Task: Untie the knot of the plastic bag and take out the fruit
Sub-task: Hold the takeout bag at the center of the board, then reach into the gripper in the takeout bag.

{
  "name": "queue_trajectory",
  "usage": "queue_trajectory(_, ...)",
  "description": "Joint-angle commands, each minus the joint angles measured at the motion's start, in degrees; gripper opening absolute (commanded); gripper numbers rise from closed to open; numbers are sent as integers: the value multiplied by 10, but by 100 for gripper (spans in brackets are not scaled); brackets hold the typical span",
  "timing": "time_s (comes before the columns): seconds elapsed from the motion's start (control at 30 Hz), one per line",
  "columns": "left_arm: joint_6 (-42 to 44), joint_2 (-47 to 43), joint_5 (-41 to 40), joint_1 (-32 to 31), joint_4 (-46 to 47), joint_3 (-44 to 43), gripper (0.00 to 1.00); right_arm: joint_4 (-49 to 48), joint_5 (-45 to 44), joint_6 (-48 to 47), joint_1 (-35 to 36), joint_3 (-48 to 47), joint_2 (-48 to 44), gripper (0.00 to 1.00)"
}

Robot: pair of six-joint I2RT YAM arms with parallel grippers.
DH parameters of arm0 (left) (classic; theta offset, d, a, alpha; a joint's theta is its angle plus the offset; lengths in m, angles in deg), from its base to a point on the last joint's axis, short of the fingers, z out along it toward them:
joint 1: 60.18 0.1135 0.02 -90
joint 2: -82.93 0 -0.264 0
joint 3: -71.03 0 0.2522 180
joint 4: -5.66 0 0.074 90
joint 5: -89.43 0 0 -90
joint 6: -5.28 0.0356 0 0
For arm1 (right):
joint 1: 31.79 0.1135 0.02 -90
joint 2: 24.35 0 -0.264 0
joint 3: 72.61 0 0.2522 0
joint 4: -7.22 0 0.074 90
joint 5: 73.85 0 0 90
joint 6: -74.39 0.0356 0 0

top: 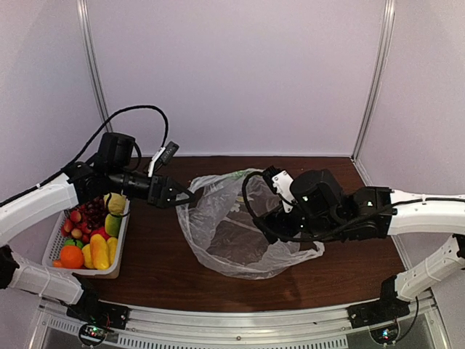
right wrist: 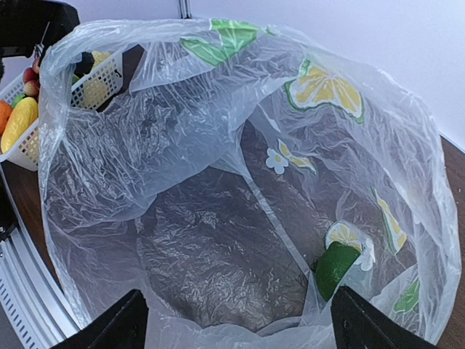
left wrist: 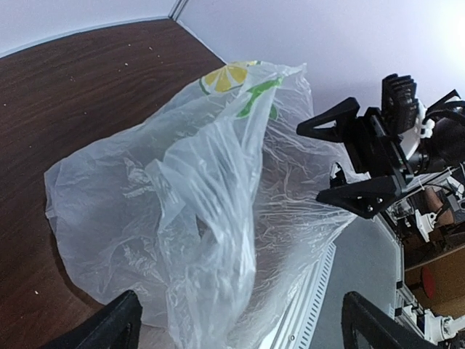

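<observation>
Right gripper (right wrist: 238,320) gaped wide, empty, at the mouth of the plastic bag (right wrist: 182,138) — left gripper (top: 190,196) likewise; best to reach deep and straddle the lime (right wrist: 336,267) squarely before closing.

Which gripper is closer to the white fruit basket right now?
Left. The left gripper hangs to the right of the basket, at the plastic bag's left edge. The right gripper is across the bag, at its right side.

Place: a robotics lab test booth.
Table (top: 160,269): dark brown wood.
Behind and beside the table: plain pale wall panels (top: 232,73), joined by slim metal corner posts (top: 374,80).
Along the table's near edge: an aluminium rail (top: 240,320) with black arm mounts (top: 98,314) bolted on.
</observation>
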Motion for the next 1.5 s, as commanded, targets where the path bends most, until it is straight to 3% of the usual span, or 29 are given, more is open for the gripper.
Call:
queue_trajectory(0.0,8,51,-39,-16,40,-37,98,20,9,8,7,-16,14,85)
queue_trajectory(0.2,18,110,-61,-52,66,-63,91,24,28,7,10,-19,35,77)
queue_trajectory(0.37,3,139,-39,-59,118,-57,65,33,41,5,10,-26,58,77)
queue_trajectory(0.67,3,159,-34,-61,127,-54,21,29,45,14,10,-40,96,74)
queue_trajectory(0.87,1,158,-31,-61,138,-45,2,42,49,19,8,-47,131,70)
queue_trajectory(1.13,23,118,-46,-61,167,-27,0,61,55,59,-23,-6,145,69)
queue_trajectory(1.47,136,89,-61,-61,106,-25,0,121,46,116,-56,65,119,70)
